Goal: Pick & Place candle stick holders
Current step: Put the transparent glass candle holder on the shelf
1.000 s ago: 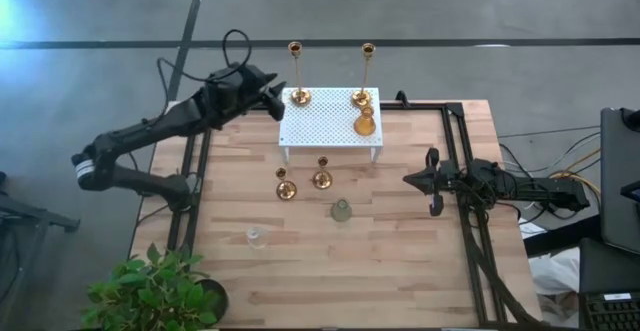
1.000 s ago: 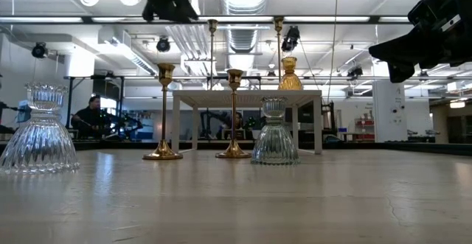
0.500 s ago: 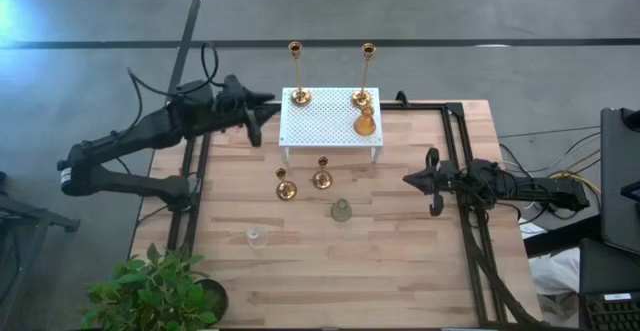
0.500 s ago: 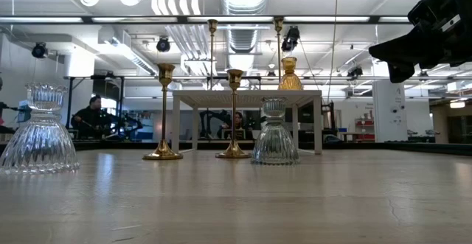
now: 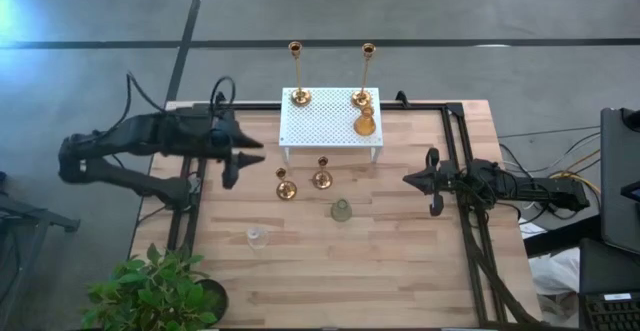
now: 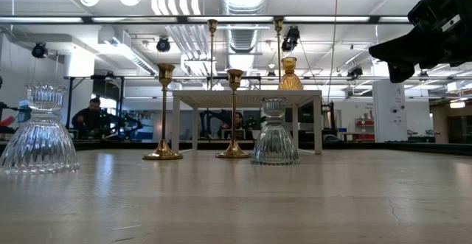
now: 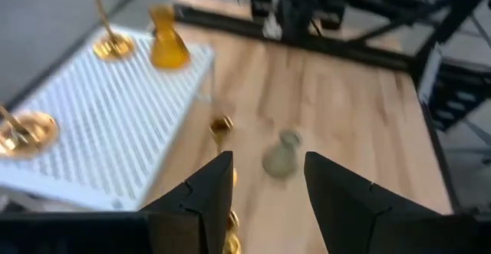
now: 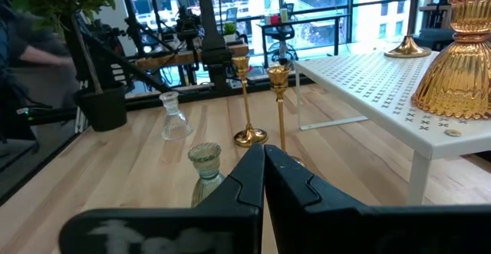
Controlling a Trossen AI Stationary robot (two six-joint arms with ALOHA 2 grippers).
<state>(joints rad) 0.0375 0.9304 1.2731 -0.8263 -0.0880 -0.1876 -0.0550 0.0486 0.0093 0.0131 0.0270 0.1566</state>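
Candle stick holders: two short brass ones [image 5: 303, 180] on table before white stand [image 5: 330, 121], unheld. Left gripper [image 5: 232, 159] spread, empty, high up to the left of them. Right gripper [image 5: 429, 181] pressed together, parked

Left gripper [image 5: 243, 161] swung off white stand [image 5: 330, 121] toward short brass holders [image 5: 286, 188] (fingers apart).
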